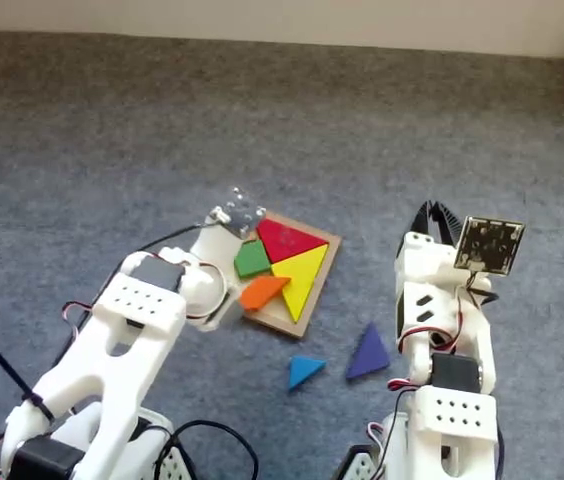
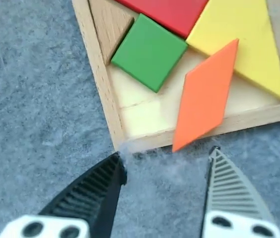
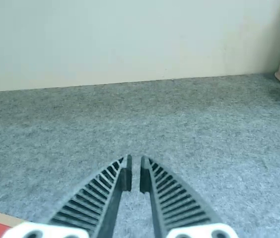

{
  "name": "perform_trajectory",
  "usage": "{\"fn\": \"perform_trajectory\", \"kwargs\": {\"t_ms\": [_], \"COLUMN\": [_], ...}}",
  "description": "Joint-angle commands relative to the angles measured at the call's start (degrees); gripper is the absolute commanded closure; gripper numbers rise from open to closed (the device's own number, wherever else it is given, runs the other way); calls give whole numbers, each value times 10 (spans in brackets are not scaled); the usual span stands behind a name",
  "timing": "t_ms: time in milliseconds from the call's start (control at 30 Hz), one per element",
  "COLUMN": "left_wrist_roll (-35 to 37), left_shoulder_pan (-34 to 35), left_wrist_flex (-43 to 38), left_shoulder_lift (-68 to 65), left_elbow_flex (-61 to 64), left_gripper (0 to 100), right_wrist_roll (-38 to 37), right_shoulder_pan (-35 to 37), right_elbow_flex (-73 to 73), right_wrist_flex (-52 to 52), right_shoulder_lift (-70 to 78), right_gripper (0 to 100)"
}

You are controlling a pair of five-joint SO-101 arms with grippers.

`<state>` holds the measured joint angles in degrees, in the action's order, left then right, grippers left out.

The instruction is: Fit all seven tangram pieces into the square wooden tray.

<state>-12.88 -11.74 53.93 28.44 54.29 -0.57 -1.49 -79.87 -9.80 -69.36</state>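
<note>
Your left gripper (image 2: 166,156) gapes wide and empty just outside the square wooden tray (image 2: 98,84). The flat orange parallelogram piece (image 2: 204,96) overhangs that tray's rim. Next, likely, nudge it inward to seat it.

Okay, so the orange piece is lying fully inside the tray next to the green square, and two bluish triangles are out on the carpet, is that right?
Not quite. The orange piece is not fully inside: the left wrist view shows one corner sticking out over the rim of the tray. The rest holds: it lies next to the green square, and the blue triangle and purple triangle are out on the carpet.
</note>
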Motion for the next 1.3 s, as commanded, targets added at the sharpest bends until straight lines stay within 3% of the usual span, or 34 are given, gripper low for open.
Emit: {"fn": "perform_trajectory", "kwargs": {"t_ms": [0, 333, 767, 1267], "left_wrist_roll": [-4, -4, -4, 57], "left_shoulder_pan": [30, 29, 64, 58], "left_wrist_flex": [-15, -13, -17, -45], "left_shoulder_lift": [-2, -5, -154, -91], "left_elbow_flex": [-27, -27, -116, -114], "left_gripper": [741, 741, 768, 770], "right_wrist_roll": [0, 0, 0, 0], "right_shoulder_pan": [11, 11, 11, 11], "right_elbow_flex": [10, 10, 10, 10], "right_wrist_flex": [14, 14, 14, 14], "right_shoulder_lift": [-13, -13, -13, -13], "right_gripper": [950, 950, 950, 950]}}
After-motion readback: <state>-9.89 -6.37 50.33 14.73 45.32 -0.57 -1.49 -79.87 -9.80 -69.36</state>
